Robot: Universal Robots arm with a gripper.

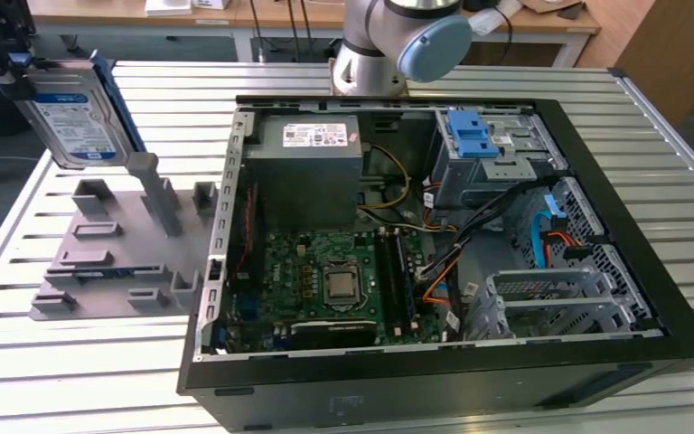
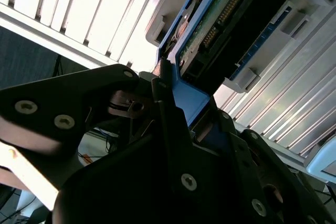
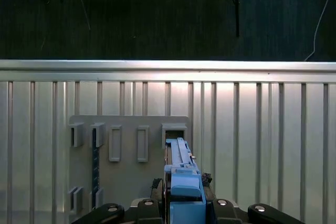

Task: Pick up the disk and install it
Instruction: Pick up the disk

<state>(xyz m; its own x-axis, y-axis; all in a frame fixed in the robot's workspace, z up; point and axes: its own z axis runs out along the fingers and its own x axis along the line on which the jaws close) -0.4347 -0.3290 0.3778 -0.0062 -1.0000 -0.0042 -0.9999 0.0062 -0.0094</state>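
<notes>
Found gripper (image 3: 185,184) clamped tight on carrier edge of disk (image 1: 76,113), keeping it upright above grey rack (image 1: 118,262), presumably for carrying.

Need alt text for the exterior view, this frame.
The disk hangs in the pincer above a grey fixture on the slatted table, at the exterior view's left. Beside it lies an open computer case, motherboard exposed.

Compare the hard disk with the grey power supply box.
The disk is thin, on edge, clamped in the gripper outside the case; the power supply box is bulky and sits inside it. The disk has a blue frame; the box is grey. Both carry labels.
</notes>
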